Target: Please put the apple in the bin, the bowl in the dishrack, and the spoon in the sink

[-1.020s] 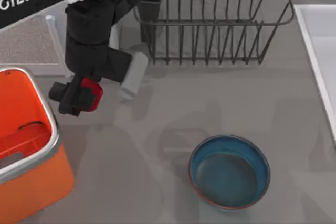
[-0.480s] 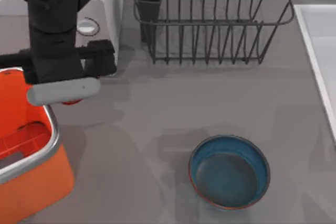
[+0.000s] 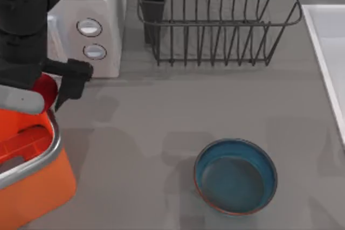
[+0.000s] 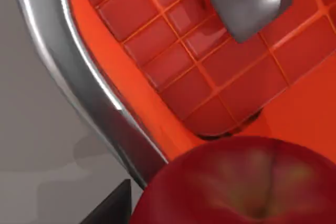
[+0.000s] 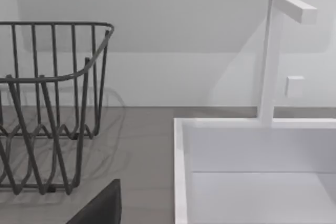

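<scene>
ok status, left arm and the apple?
Left gripper shut on the apple, over the bin's rim. Not released yet. Bowl on the table, untouched. Nothing in the way.

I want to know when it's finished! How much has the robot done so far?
Nothing is put away yet. The left pincer holds the apple at the rim of the orange bin, so that step is in hand. The bowl sits on the table, not in the dishrack. The spoon's trip to the sink also remains.
</scene>
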